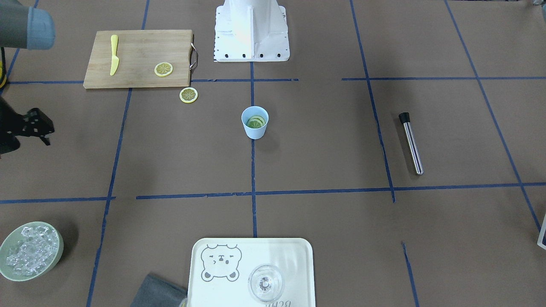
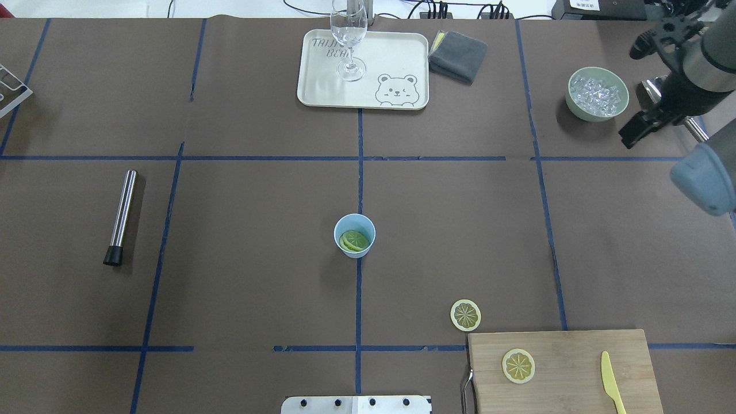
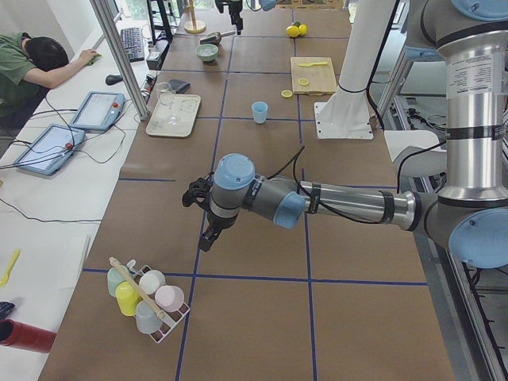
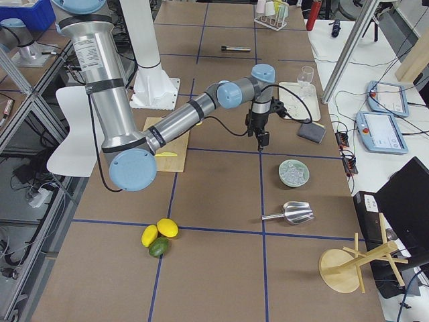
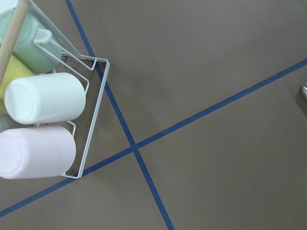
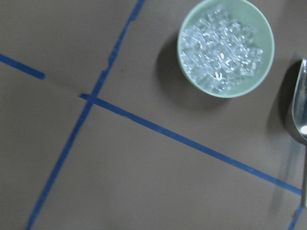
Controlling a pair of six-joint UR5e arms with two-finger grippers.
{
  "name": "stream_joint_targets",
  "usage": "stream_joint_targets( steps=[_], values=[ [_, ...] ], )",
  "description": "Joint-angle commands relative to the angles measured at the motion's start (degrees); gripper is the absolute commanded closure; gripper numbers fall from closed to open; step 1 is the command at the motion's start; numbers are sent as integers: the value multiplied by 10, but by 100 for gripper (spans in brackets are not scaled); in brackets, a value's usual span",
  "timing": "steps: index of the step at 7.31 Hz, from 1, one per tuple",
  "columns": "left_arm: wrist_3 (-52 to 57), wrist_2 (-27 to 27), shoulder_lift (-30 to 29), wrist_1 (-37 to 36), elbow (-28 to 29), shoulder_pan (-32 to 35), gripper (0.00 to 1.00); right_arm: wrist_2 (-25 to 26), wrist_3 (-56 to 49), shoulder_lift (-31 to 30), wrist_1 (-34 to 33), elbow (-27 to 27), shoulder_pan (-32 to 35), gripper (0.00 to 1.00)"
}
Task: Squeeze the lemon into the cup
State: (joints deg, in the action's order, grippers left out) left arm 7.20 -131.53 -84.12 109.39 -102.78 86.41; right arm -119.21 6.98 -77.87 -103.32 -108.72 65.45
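The light blue cup [image 1: 255, 123] stands upright at the table's middle, and it also shows in the overhead view [image 2: 355, 236]. Two lime slices [image 2: 353, 240] lie inside it. A lemon slice [image 1: 188, 94] lies on the table beside the cutting board, and one more [image 1: 164, 69] lies on the board. My right gripper [image 2: 628, 137] hovers far from the cup, near the ice bowl; its fingers are open and empty. My left gripper [image 3: 204, 240] shows only in the exterior left view, above the table near a cup rack. I cannot tell whether it is open or shut.
The wooden cutting board [image 1: 136, 57] carries a yellow knife [image 1: 114, 54]. A steel muddler [image 1: 411, 143] lies on the robot's left. A white tray [image 1: 294, 256] holds a clear glass [image 1: 265, 282], with a grey cloth [image 1: 158, 292] beside it. The bowl of ice [image 1: 30, 250] has a metal scoop [image 6: 300, 110] next to it.
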Motion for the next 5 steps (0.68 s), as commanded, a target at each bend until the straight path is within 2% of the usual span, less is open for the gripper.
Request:
stream_joint_targets(
  steps=[1,2,3,4,5],
  values=[
    [-4,1,-33,88,-1,1,0,-4,-28,-72,-1,4,91,0],
    [-39,-5,-44,152,13,-1,0,-23,-28,-96,0,7,140,0],
    [-165,-28,-50,189,10,-19,0,-64,-30,-111,0,11,161,0],
    [-247,-28,-50,249,15,-60,0,-68,-42,-123,0,16,180,0],
    [-270,-9,-47,321,15,-117,0,-68,-90,-136,1,25,196,0]
  ],
)
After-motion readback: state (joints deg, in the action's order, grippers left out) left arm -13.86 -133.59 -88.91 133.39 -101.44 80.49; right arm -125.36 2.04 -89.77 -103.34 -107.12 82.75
